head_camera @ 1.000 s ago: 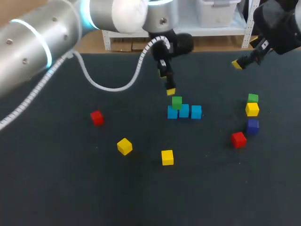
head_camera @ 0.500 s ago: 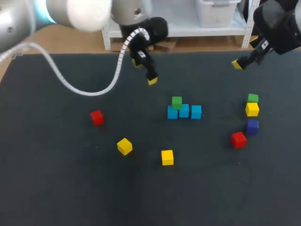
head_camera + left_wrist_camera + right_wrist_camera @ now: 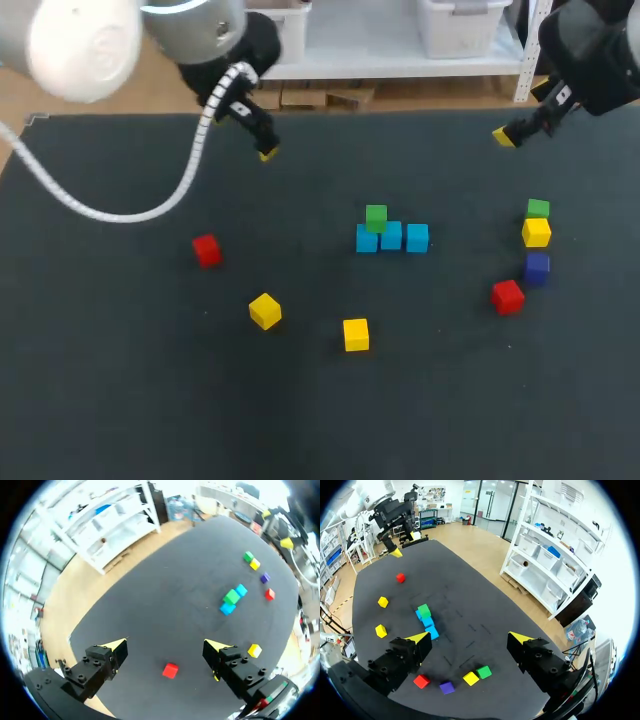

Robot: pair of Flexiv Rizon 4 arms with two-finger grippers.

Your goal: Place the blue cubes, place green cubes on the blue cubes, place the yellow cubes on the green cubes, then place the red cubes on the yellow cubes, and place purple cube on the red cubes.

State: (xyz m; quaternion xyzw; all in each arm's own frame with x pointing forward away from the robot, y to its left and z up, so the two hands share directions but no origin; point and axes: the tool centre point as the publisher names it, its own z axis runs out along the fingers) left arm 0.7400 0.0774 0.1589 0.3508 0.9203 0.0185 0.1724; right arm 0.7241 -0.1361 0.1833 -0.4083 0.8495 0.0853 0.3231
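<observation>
Presently the left gripper point(image 3: 166, 646) holds its yellow-tipped fingers spread wide with nothing between them. It hangs over the far left part of the dark worktop point(image 3: 120, 380), close to the far edge. Under and just ahead of it a small red cube point(image 3: 206, 250) lies alone toward the left edge. The right gripper point(image 3: 469, 638) is just as wide and just as empty, poised above the far right corner. Beneath it, along the right edge, four small cubes lie close together. A green block point(image 3: 538, 208) is just beside a yellow block point(image 3: 537, 232), though I cannot tell whether they touch. Then come a dark purple cube point(image 3: 537, 267) and a second red cube point(image 3: 508, 296), nearer the front edge. At the middle of the worktop a row of three light-blue cubes point(image 3: 391, 236) lies side by side with small gaps between them, running left to right. One green cube point(image 3: 376, 216) sits across the row's left-end and middle cubes. Between that row and the front edge lie two loose yellow cubes, well apart: a skewed yellow cube point(image 3: 265, 311) to the left and a square-set yellow cube point(image 3: 356, 334) nearer the middle.
</observation>
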